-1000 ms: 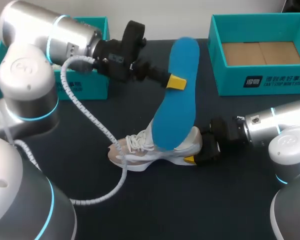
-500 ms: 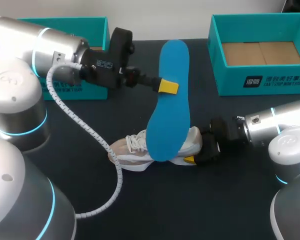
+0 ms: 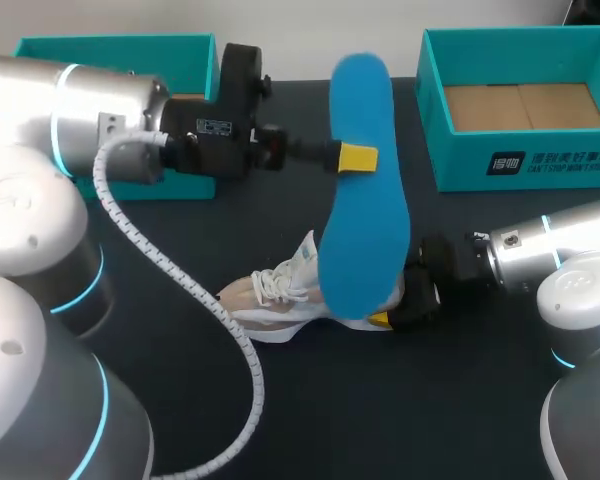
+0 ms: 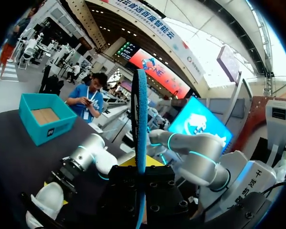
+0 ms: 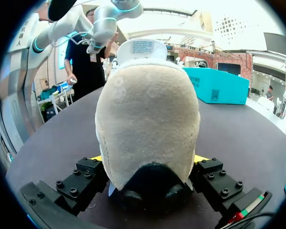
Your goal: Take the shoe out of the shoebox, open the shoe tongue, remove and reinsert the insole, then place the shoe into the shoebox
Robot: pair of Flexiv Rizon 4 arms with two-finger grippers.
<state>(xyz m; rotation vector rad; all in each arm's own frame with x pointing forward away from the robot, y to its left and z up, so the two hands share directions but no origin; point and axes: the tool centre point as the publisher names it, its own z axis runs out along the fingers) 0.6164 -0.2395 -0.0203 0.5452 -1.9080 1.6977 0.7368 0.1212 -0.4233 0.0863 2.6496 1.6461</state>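
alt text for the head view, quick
The left claw holds a blue insole over a pale shoe, whose heel the right claw grips on the dark table. A left box and a right box, both teal and open, stand at the back.

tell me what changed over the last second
The left tool, still shut on the insole, swung it left and then back right; its lower end now hangs nearer the heel of the shoe. The right tool kept its grip on the heel, and the shoe stayed put.
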